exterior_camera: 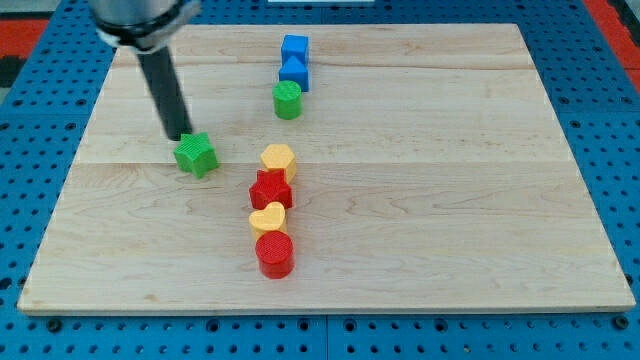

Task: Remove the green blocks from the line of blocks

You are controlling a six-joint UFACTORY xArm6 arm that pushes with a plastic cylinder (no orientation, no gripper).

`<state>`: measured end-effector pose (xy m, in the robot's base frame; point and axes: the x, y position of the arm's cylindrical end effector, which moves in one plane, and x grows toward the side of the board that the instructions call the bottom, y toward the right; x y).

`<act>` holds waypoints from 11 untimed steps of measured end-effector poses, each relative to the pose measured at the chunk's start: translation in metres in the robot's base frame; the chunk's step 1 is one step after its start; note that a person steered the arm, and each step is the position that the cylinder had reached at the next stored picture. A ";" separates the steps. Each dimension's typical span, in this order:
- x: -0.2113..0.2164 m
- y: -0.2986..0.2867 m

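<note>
Tool tip [185,136] touches green star block [196,155], gripless, shoving it clear of line; green cylinder [287,100] remains.

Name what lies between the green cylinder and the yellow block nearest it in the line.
Nothing: in the camera view, bare board separates the green cylinder from the yellow block. The other green block sits off to the view's left, by my tip.

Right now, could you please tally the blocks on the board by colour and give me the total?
Blue: 2, a cube and another blue block below it
Green: 2, a cylinder and a star-like block beside my tip
Yellow: 2, a hexagon and a heart
Red: 2, a star-like block and a cylinder
Total: 8
</note>
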<state>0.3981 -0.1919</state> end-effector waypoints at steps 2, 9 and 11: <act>-0.028 0.017; 0.046 0.055; 0.075 0.007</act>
<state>0.4726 -0.1845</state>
